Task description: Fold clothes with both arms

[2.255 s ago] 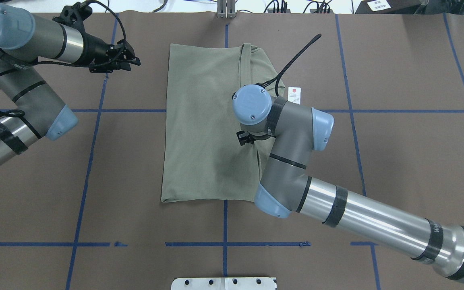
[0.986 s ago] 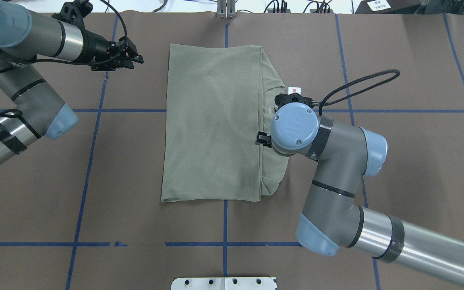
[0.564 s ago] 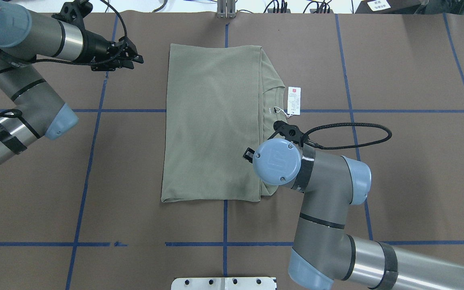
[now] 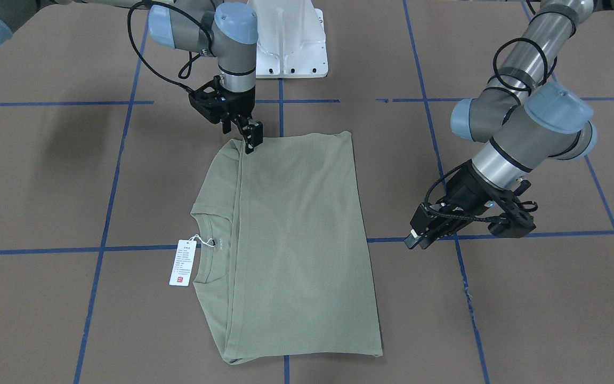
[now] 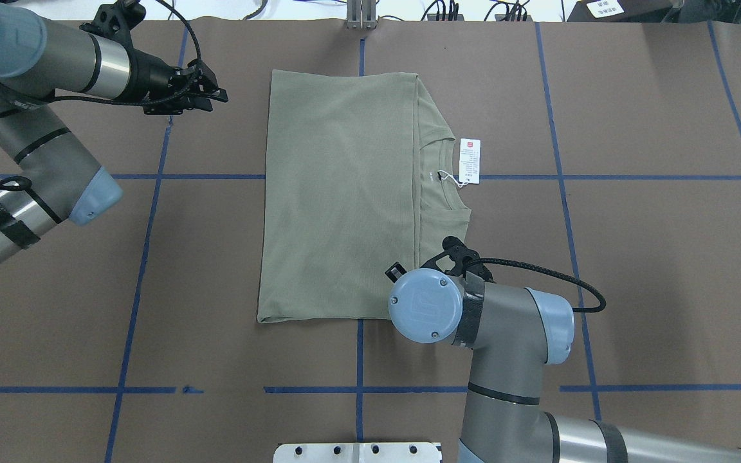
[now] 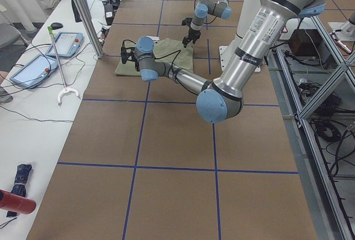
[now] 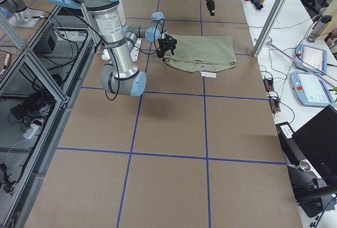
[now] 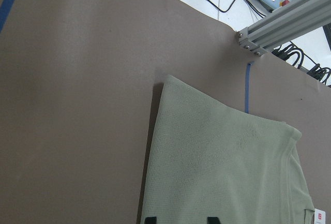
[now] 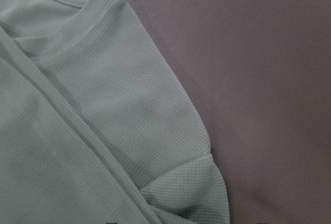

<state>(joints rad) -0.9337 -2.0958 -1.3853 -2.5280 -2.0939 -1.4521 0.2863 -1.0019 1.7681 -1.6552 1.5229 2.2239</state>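
Shirt: the shirt [image 4: 296, 234] is lying flat on the brown table [image 4: 525, 320], folded lengthwise into a tall rectangle. One long edge is running straight on the robot's left. On the robot's right a narrow strip of the lower layer, with the ribbed collar [image 4: 212, 215], is showing from under the fold.
Tag: the white tag [image 4: 182, 262] is lying on the table just beside the collar, hanging from it by a thin string.
Right gripper: the right gripper [image 4: 240, 134] is pointing down at the shirt's corner nearest the robot, on the collar side. Its fingers are standing apart and clamping nothing. The lower tip is sitting right at the cloth edge; whether it is touching cannot be told.
Left gripper: the left gripper [image 4: 415, 240] is hovering above bare table, well apart from the shirt's straight edge. Its fingers are parted, as the wrist view shows, and holding nothing.
Tape: blue tape lines [image 4: 110, 176] are marking the table in a grid, one passing under the shirt.
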